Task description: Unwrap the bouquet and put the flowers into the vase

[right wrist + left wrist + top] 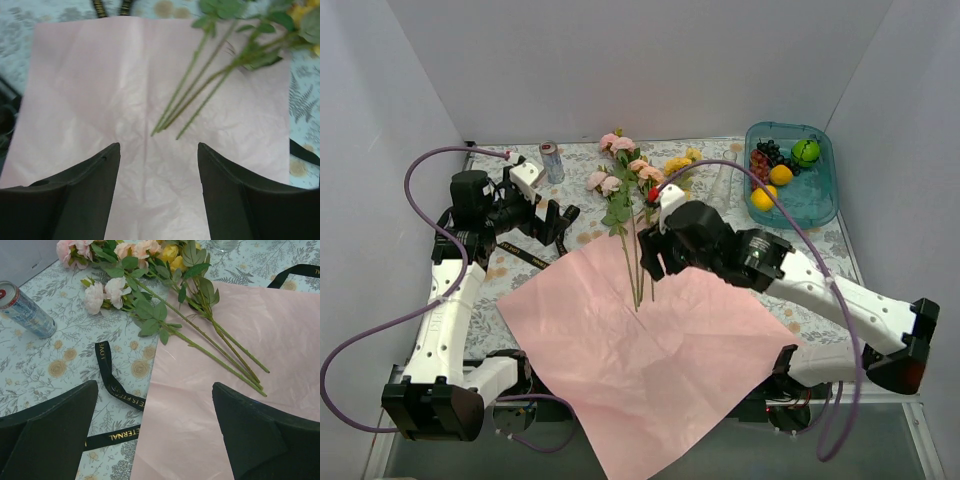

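Note:
The bouquet lies unwrapped: its pink paper sheet (640,340) is spread flat on the table. The flowers (625,185), pink and yellow, lie loose with their blooms on the tablecloth and their stem ends well in from the sheet's far edge. The black ribbon (525,255) lies left of the sheet. The clear vase (724,180) stands just right of the blooms. My left gripper (560,225) hovers open over the sheet's left edge (154,385), near the ribbon (107,375). Open and empty, my right gripper (648,262) hangs over the paper (100,90), just short of the stem ends (195,95).
A silver drink can (551,160) stands at the back left, near the left gripper. A teal tray (820,200) holding round fruit (780,175) and grapes sits at the back right. White walls close in three sides. The sheet overhangs the near table edge.

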Robot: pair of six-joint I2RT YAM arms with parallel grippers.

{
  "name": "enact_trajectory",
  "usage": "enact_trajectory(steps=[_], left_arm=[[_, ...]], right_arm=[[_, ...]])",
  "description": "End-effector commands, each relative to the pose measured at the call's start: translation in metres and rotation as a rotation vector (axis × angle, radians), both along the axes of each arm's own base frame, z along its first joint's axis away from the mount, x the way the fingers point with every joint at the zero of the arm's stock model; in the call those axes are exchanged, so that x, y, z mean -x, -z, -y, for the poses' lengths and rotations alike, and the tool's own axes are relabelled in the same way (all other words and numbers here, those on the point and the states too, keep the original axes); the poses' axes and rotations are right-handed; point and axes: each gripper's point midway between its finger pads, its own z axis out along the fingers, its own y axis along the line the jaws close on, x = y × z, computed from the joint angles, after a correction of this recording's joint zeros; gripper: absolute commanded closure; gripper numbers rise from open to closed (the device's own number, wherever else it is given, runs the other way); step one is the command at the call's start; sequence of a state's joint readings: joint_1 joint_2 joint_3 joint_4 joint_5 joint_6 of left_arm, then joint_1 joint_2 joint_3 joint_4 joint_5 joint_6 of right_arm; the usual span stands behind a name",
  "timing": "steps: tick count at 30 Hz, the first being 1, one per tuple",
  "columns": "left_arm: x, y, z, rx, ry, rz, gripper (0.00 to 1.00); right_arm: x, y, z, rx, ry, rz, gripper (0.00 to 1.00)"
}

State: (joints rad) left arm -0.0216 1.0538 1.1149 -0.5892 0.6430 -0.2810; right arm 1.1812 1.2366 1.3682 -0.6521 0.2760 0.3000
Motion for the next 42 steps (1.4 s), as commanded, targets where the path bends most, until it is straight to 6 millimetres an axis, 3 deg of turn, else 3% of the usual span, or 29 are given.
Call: enact_trajectory(steps=[1, 5, 7, 8, 14, 22, 31, 38, 42], left_arm=[[0.003, 0.005, -0.002, -0.013, -0.006, 0.007, 0.02], [0.006, 0.017, 0.002, 0.0, 0.018, -0.052, 0.02], [0.008, 0.02, 0.002, -0.001, 0.021, -0.072, 0.04], [0.008, 0.021, 0.002, -0.004, 0.019, -0.077, 0.04], [0.016, 0.034, -0.001, -0.039, 0.035, -0.085, 0.05], [0.019, 0.046, -0.002, -0.063, 0.055, -0.102, 0.05], [0.02, 0.053, -0.001, -0.073, 0.071, -0.106, 0.05], [0.02, 0.056, -0.003, -0.094, 0.07, -0.1, 0.05], [0.019, 0.055, -0.007, -0.113, 0.061, -0.092, 0.05]], right_arm=[[-0.07, 0.045, 0.016, -0.033, 0.181, -0.142, 0.38], [-0.111, 0.106, 0.014, 0.047, 0.317, -0.206, 0.55], [-0.124, 0.117, 0.006, 0.039, 0.342, -0.208, 0.59], [-0.13, 0.135, 0.003, 0.064, 0.35, -0.227, 0.59], [-0.169, 0.173, -0.006, 0.073, 0.42, -0.224, 0.57], [-0.206, 0.191, -0.002, 0.066, 0.493, -0.185, 0.41], [-0.234, 0.196, -0.001, 0.016, 0.523, -0.173, 0.41], [-0.244, 0.22, 0.004, 0.063, 0.553, -0.209, 0.44], [-0.247, 0.224, 0.003, 0.056, 0.554, -0.213, 0.48]])
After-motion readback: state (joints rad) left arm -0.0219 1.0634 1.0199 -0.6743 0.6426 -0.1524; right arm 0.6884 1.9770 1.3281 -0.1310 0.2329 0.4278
